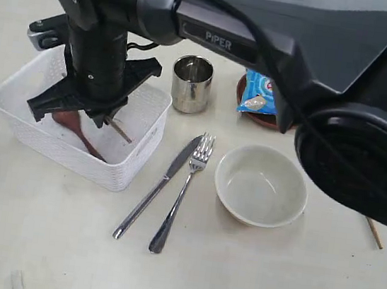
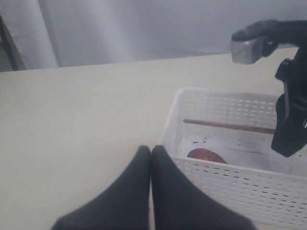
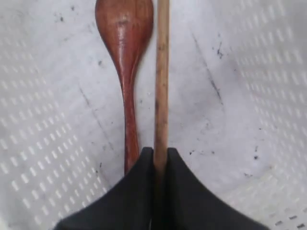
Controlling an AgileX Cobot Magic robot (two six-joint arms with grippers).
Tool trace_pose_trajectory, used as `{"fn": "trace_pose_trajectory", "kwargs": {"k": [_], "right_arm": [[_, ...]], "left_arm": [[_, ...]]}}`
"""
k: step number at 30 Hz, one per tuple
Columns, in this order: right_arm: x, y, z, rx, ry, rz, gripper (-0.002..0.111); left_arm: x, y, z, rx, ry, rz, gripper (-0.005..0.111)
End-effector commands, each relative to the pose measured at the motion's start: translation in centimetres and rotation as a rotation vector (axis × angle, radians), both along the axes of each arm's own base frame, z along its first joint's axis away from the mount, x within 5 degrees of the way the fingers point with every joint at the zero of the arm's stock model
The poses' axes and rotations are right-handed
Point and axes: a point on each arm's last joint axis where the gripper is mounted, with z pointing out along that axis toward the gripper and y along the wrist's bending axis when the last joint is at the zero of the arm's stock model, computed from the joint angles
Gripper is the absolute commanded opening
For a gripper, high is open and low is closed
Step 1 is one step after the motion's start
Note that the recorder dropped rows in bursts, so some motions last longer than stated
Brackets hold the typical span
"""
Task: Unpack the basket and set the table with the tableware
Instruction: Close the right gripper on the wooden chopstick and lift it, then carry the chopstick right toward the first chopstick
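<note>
The white basket (image 1: 133,169) stands on the table (image 1: 268,282) at the left. My right gripper (image 3: 160,152) reaches down into it and is shut on a wooden chopstick (image 3: 162,72), which is held above the basket floor and the red-brown spoon (image 3: 125,38). In the exterior view the spoon (image 1: 75,125) and chopstick (image 1: 120,132) show under the right gripper (image 1: 104,115). My left gripper (image 2: 151,149) is shut on nothing, well above the table just outside the basket wall (image 2: 230,177). Laid out on the table are a steel cup (image 1: 192,82), knife (image 1: 155,189), fork (image 1: 183,193) and cream bowl (image 1: 261,185).
A blue chip bag (image 1: 260,95) lies on the brown plate (image 1: 251,115) behind the bowl. Another chopstick (image 1: 374,234) shows at the right edge, partly hidden by the right arm (image 1: 279,35), which spans the scene above the tableware.
</note>
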Motion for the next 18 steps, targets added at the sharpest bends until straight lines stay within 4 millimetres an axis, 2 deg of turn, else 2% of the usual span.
{"fn": "trace_pose_trajectory", "kwargs": {"k": [1, 6, 9, 11, 13, 18], "right_arm": [[0.0, -1.0, 3.6, 0.018, -0.053, 0.015, 0.000], [-0.4, -3.2, 8.8, 0.012, -0.185, 0.022, 0.000], [-0.7, -5.9, 11.9, 0.036, -0.224, -0.012, 0.000], [-0.8, -8.3, 13.0, 0.040, -0.220, -0.061, 0.000], [-0.9, -11.7, 13.8, 0.026, -0.210, -0.123, 0.000], [-2.1, -20.9, 13.9, -0.012, -0.180, -0.318, 0.000]], "left_arm": [[0.0, 0.0, 0.0, -0.011, -0.008, 0.001, 0.000], [0.0, 0.0, 0.0, -0.011, -0.008, 0.001, 0.000], [0.0, 0.0, 0.0, -0.011, -0.008, 0.001, 0.000], [0.0, 0.0, 0.0, -0.011, -0.008, 0.001, 0.000], [0.0, 0.0, 0.0, -0.011, -0.008, 0.001, 0.000], [0.0, 0.0, 0.0, -0.011, -0.008, 0.001, 0.000]]}}
